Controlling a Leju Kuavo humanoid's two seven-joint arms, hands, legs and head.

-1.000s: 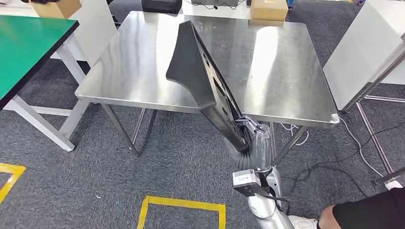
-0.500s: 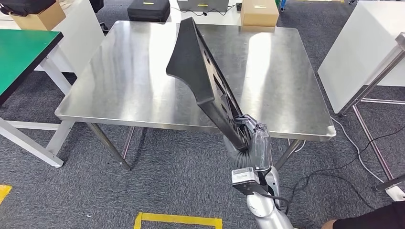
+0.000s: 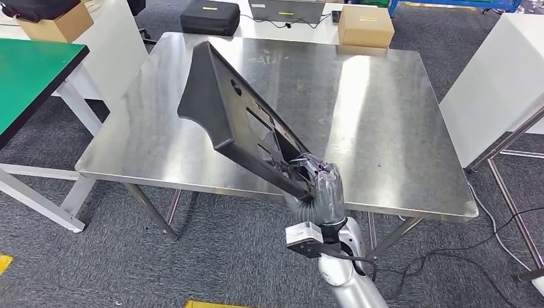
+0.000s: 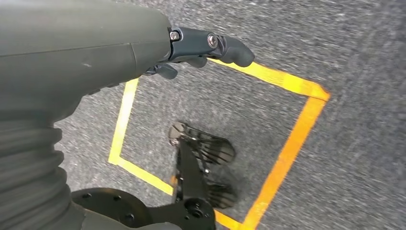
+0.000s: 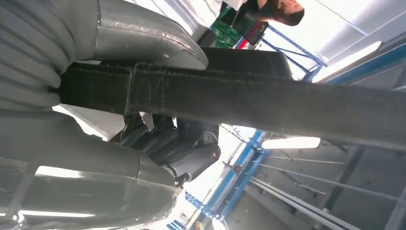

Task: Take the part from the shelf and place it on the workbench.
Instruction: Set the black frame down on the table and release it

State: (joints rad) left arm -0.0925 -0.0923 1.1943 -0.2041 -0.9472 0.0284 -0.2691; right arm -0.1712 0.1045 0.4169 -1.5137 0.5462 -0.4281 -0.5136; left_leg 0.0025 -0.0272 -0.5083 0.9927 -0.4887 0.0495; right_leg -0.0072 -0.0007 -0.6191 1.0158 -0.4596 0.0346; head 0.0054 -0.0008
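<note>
the part [image 3: 237, 122], a long black moulded panel with cut-outs, was in our right hand [image 3: 314, 176], gripped at its lower end and slanting up and away over the near half of the steel table [image 3: 398, 128]. it was clear of the tabletop, tilted toward our left, its broad upper end high above the surface. in the right wrist view the dark fingers [image 5: 186, 148] were wrapped under the panel's edge [image 5: 239, 103], with the thumb side pressed on top.

our left hand [image 4: 201, 45] hung by our side over the grey carpet [image 4: 344, 182] and a yellow floor marking [image 4: 287, 158], holding nothing, its fingers loosely curled; we could not tell if they were fully closed.

to do this step well, we judged we should lower the long end first, keeping the grip firm, since the weight sat far from the hand and could twist the panel. we would lay it flat near the middle, well back from the near edge, and loosen the fingers once the table bore it. a cardboard box [image 3: 364, 25] and a black case [image 3: 210, 17] sat beyond the far edge, well apart.
</note>
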